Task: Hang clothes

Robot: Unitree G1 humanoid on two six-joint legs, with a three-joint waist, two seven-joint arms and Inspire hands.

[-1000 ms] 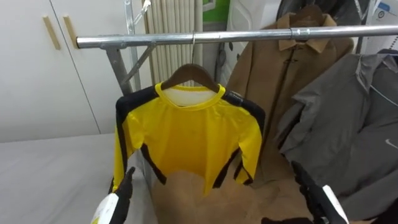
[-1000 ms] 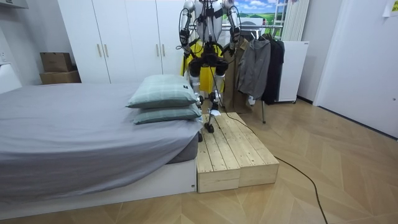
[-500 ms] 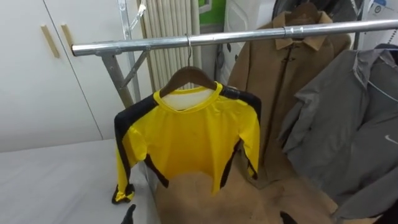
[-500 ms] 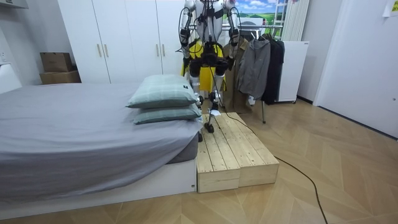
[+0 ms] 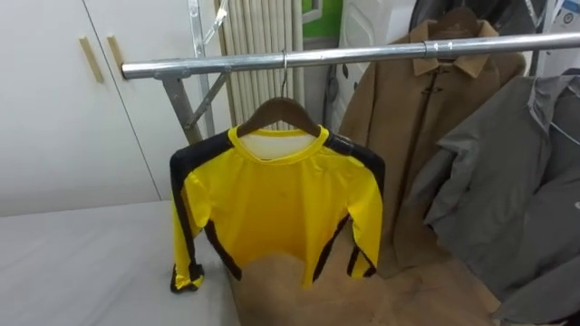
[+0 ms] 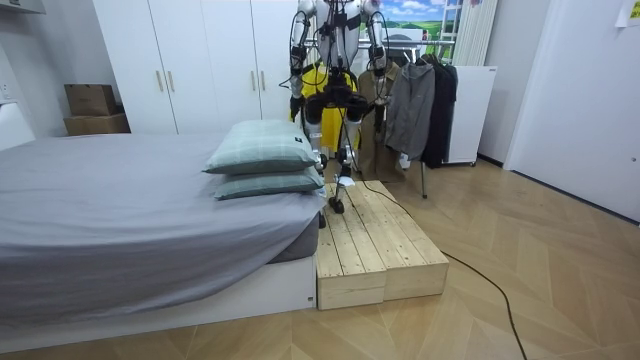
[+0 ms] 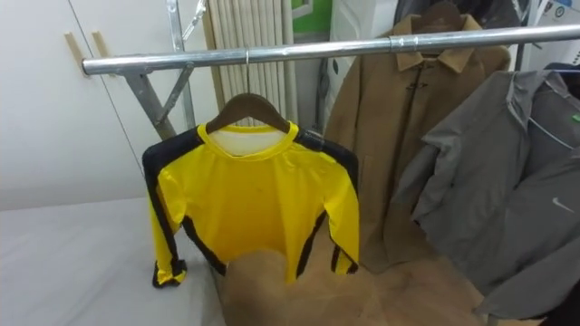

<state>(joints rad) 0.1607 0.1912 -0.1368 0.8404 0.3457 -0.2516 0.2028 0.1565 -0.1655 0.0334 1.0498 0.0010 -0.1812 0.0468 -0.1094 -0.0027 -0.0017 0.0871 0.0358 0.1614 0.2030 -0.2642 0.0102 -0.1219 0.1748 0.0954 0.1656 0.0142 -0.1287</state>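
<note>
1. At the far left are white wardrobe doors (image 5: 54,109) with wooden handles (image 5: 89,60). Below them lies the grey bed (image 5: 82,263).
2. In the room view the robot stands on a wooden pallet platform (image 6: 375,245) at the bed's end, facing the clothes rack with its back to the camera.
3. The left hand (image 6: 297,97) hangs low by the robot's side and is too small there to read. I cannot tell whether it is open or closed.
4. The metal rail (image 5: 362,56) runs across the top of the eye views. A slanted brace (image 5: 186,113) carries its left end, and a white radiator (image 5: 258,32) stands behind.
5. The yellow shirt (image 5: 276,213), the task's garment, hangs from the rail on a wooden hanger (image 5: 281,109). The hanger's hook is over the rail and the collar sits square on it. The shirt's black-trimmed left cuff dangles by the bed's edge.
6. To the right a tan coat (image 5: 399,163) hangs next to the shirt, then a grey jacket (image 5: 517,181). The coat is behind the rail, not on it.
7. The right hand (image 6: 377,95) is equally low, and I cannot tell its state either.
8. Progress, as a judgement: this shirt looks fully hung, since nothing holds it. No other loose garment is visible, so what remains is likely only backing away.
</note>
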